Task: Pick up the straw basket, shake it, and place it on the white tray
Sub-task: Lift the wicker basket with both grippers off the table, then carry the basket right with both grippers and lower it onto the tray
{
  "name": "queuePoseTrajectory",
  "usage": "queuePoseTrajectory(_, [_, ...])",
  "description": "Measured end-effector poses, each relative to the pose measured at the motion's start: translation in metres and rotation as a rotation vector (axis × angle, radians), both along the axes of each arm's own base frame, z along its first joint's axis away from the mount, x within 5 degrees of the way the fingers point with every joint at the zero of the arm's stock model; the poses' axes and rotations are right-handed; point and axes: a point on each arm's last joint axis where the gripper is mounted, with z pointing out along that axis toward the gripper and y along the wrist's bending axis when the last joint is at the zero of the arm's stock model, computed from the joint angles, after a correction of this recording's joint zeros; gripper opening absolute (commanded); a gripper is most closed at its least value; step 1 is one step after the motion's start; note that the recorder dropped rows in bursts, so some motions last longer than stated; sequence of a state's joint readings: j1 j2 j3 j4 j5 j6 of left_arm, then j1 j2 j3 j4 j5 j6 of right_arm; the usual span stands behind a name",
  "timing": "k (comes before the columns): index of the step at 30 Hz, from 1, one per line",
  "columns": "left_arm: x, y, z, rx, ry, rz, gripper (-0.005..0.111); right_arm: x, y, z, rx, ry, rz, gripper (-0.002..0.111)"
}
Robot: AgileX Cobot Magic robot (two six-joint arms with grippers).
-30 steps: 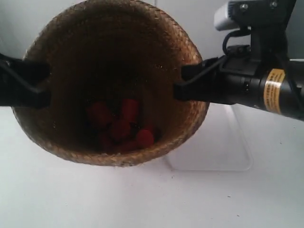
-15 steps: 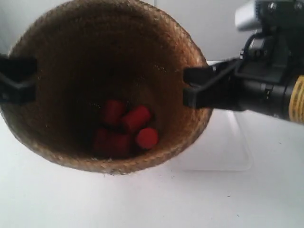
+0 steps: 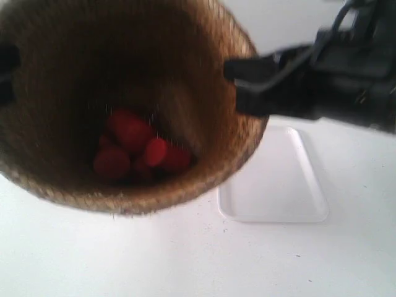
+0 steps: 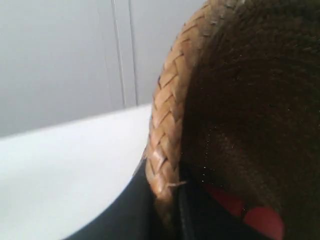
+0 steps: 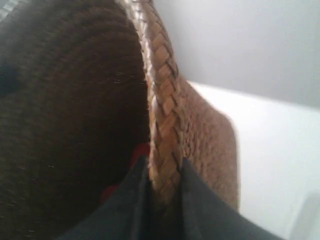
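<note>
The straw basket [image 3: 93, 74] hangs in the air, close to the exterior camera, with several red pieces [image 3: 133, 151] lying in its bottom. The arm at the exterior view's right grips its braided rim [image 3: 238, 80]; the arm at the exterior view's left holds the opposite rim at the frame edge [image 3: 6, 77]. In the left wrist view my left gripper [image 4: 167, 205] is shut on the straw basket's rim [image 4: 167, 125]. My right gripper [image 5: 165, 187] is likewise shut on the rim [image 5: 162, 100]. The white tray [image 3: 278, 179] lies on the table below and right of the basket.
A white table top [image 3: 185, 260] spreads under the basket. A pale grey wall [image 4: 60, 55] stands behind it.
The basket has swung up and to the left, now blurred, and the red pieces have shifted leftward inside it. Both grippers kept their hold on the rim; more of the tray shows.
</note>
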State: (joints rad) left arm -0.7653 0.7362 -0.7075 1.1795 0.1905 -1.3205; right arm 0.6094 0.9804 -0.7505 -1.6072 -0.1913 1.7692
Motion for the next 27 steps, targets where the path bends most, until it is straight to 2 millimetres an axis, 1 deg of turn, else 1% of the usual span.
queuePoseTrajectory(1, [-0.005,0.002,0.013,-0.022,-0.047,-0.020,0.000,-0.006,-0.002,0.017,0.036,-0.048,0.022,0.000])
queuePoseTrajectory(2, [-0.014,0.006,0.026,-0.039,-0.124,-0.062,0.000,-0.019,-0.009,0.039,0.084,-0.120,0.034,0.000])
queuePoseTrajectory(3, [-0.016,0.005,0.023,-0.034,-0.130,-0.077,0.000,-0.023,-0.012,0.038,0.088,-0.125,0.034,0.000])
queuePoseTrajectory(4, [-0.013,0.003,-0.003,0.012,-0.063,-0.072,0.000,-0.018,-0.011,0.012,0.054,-0.050,0.007,0.000])
queuePoseTrajectory(5, [-0.008,0.000,-0.017,0.041,-0.013,-0.054,0.000,-0.011,-0.009,-0.004,0.022,-0.001,-0.016,0.000])
queuePoseTrajectory(6, [0.001,-0.003,-0.041,0.089,0.083,0.005,0.000,0.003,-0.004,-0.039,-0.046,0.112,-0.062,0.000])
queuePoseTrajectory(7, [0.003,-0.004,-0.043,0.092,0.098,0.016,0.000,0.006,-0.001,-0.045,-0.058,0.138,-0.059,0.000])
queuePoseTrajectory(8, [0.004,-0.006,-0.031,0.043,0.091,0.010,0.000,0.005,0.005,-0.033,-0.018,0.126,0.001,0.000])
queuePoseTrajectory(9, [-0.001,-0.004,-0.008,-0.009,0.028,-0.019,0.000,-0.003,0.006,-0.005,0.054,0.057,0.060,0.000])
queuePoseTrajectory(10, [-0.007,-0.001,0.009,-0.039,-0.036,-0.046,0.000,-0.011,0.002,0.018,0.097,-0.011,0.083,0.000])
queuePoseTrajectory(11, [-0.016,0.005,0.021,-0.063,-0.097,-0.076,0.000,-0.021,-0.005,0.036,0.129,-0.080,0.085,0.000])
queuePoseTrajectory(12, [-0.019,0.005,0.018,-0.064,-0.093,-0.089,0.000,-0.027,-0.009,0.036,0.132,-0.090,0.083,0.000])
queuePoseTrajectory(13, [-0.016,0.004,-0.004,-0.023,-0.029,-0.076,0.000,-0.024,-0.011,0.014,0.095,-0.036,0.049,0.000])
queuePoseTrajectory(14, [-0.012,0.003,-0.021,0.015,0.034,-0.044,0.000,-0.017,-0.011,-0.006,0.054,0.019,0.003,0.000])
queuePoseTrajectory(15, [-0.007,0.003,-0.037,0.055,0.108,0.007,0.000,-0.009,-0.010,-0.032,-0.002,0.095,-0.044,0.000])
queuePoseTrajectory(16, [-0.006,0.003,-0.036,0.052,0.123,0.021,0.000,-0.008,-0.009,-0.037,-0.010,0.111,-0.043,0.000])
queuePoseTrajectory(18, [-0.011,0.005,-0.010,-0.012,0.110,-0.001,0.000,-0.018,-0.008,-0.010,0.067,0.049,0.032,0.000])
queuePoseTrajectory(20, [-0.024,0.010,0.020,-0.040,0.038,-0.068,0.000,-0.034,-0.015,0.027,0.135,-0.072,0.073,0.000])
queuePoseTrajectory(21, [-0.029,0.012,0.028,-0.036,0.012,-0.102,0.000,-0.042,-0.021,0.040,0.152,-0.132,0.077,0.000])
queuePoseTrajectory(22, [-0.034,0.013,0.033,-0.039,-0.016,-0.140,0.000,-0.049,-0.027,0.048,0.162,-0.170,0.070,0.000])
queuePoseTrajectory(23, [-0.037,0.013,0.033,-0.036,-0.023,-0.169,0.000,-0.053,-0.030,0.047,0.164,-0.176,0.059,0.000])
queuePoseTrajectory(24, [-0.037,0.011,0.026,-0.026,-0.009,-0.185,0.000,-0.052,-0.031,0.039,0.158,-0.153,0.045,0.000])
queuePoseTrajectory(25, [-0.035,0.007,0.012,-0.006,0.024,-0.196,0.000,-0.047,-0.031,0.022,0.134,-0.103,0.014,0.000])
queuePoseTrajectory(27, [-0.028,-0.001,-0.025,0.046,0.118,-0.191,0.000,-0.029,-0.028,-0.021,0.044,0.027,-0.077,0.000])
